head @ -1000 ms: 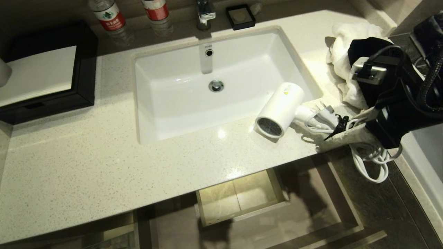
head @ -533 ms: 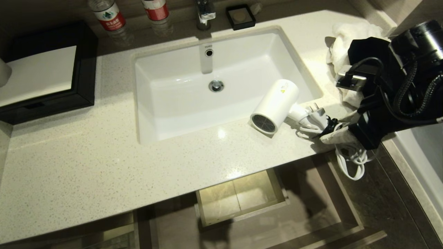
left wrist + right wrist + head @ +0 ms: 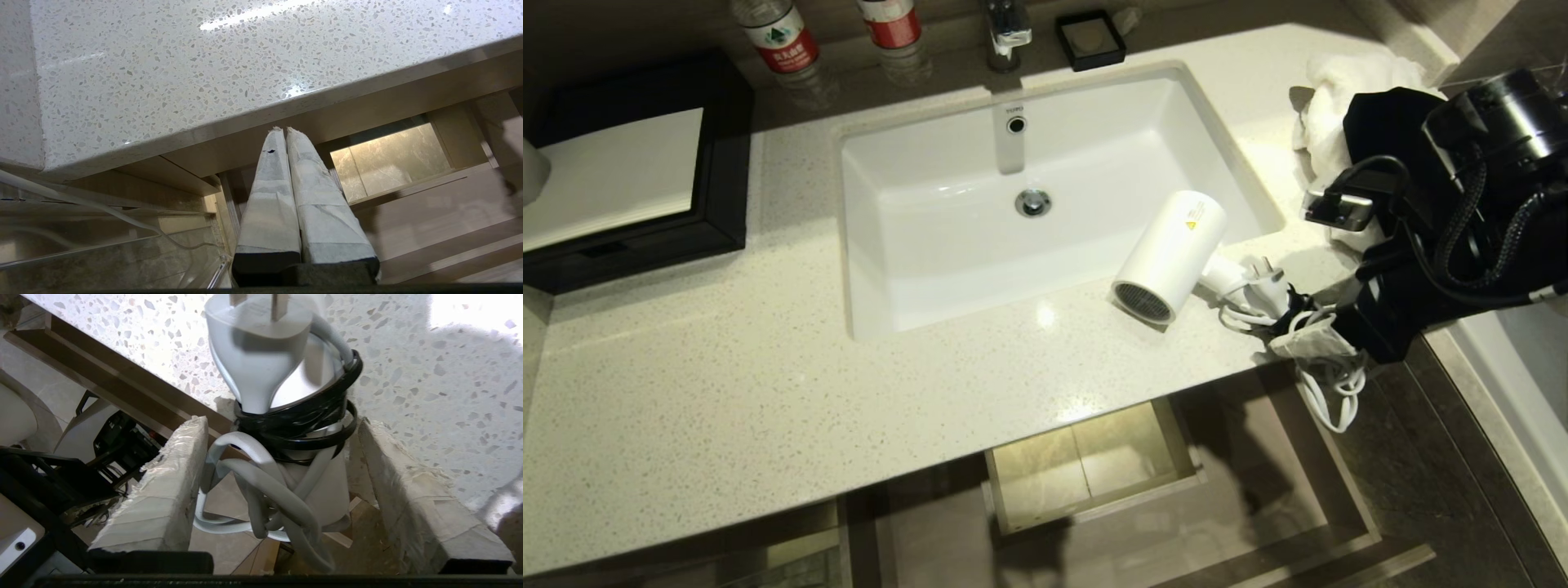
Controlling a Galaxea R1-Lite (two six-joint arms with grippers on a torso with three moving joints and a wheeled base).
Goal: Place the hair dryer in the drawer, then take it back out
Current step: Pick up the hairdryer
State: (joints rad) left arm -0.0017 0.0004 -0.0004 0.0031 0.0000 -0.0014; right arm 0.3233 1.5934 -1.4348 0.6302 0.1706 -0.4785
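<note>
The white hair dryer (image 3: 1172, 253) lies on the counter at the sink's front right corner, grey grille toward me, handle and plug (image 3: 1262, 273) pointing right. Its cord (image 3: 1327, 392) hangs in loops over the counter edge. My right gripper (image 3: 1311, 327) is at the handle end. In the right wrist view the right gripper (image 3: 281, 422) is open, its fingers standing either side of the handle (image 3: 327, 482) and the bundled cord. The drawer (image 3: 1241, 523) stands pulled out below the counter, nothing in it. My left gripper (image 3: 282, 130) is shut and empty, under the counter edge beside the drawer (image 3: 449, 212).
A white towel (image 3: 1339, 106) and a black pouch (image 3: 1388, 122) lie on the counter's right end behind my right arm. The sink (image 3: 915, 245), faucet (image 3: 1009, 33), two bottles (image 3: 784, 37), a black dish (image 3: 1090, 39) and a black box (image 3: 637, 180) fill the back and left.
My right gripper's fingers have spread apart from the dryer's handle. The dryer has slid slightly left on the counter, and the arm has moved down a little.
</note>
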